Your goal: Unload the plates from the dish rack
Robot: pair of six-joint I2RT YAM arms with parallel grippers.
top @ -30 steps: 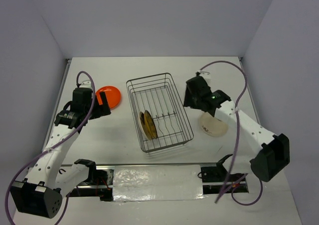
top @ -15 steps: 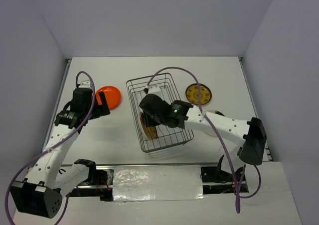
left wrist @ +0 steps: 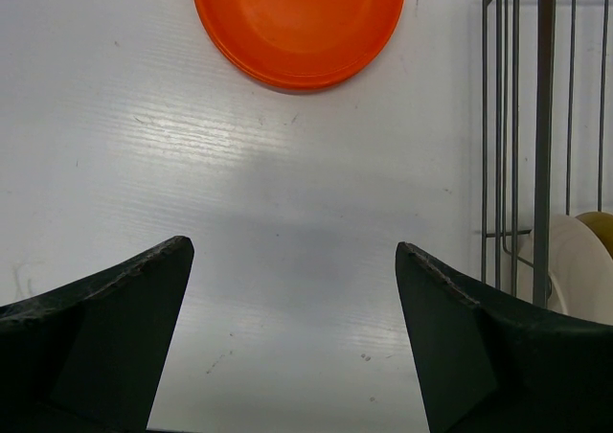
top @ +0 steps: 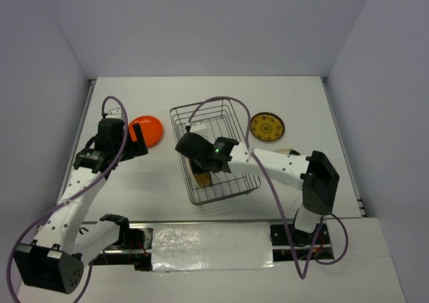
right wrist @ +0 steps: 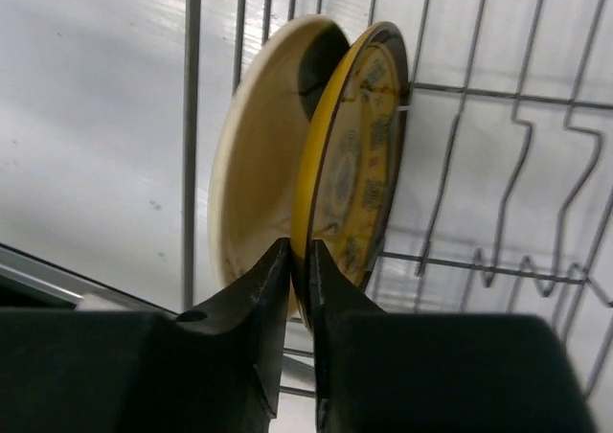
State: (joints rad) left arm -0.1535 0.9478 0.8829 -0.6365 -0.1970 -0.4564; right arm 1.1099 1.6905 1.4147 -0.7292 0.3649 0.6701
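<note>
dish rack [top: 216,125]: thin silver wire basket, mid tabletop [top: 161,179]
in the rack: glossy patterned mustard plate [right wrist: 359,165] and dark-patched cream plate [right wrist: 254,165], standing on edge side by side
right fingers [right wrist: 251,313]: pinched onto the mustard plate's rim
left fingers [left wrist: 96,328]: spread wide, left of the rack
orange plate [top: 147,130]: smooth, round, lying flat left of the rack

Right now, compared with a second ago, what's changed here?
The right gripper swung left from outside the dish rack into it and closed on the rim of the upright mustard plate, beside the cream plate. The left gripper, open, and the orange plate stayed put.
</note>
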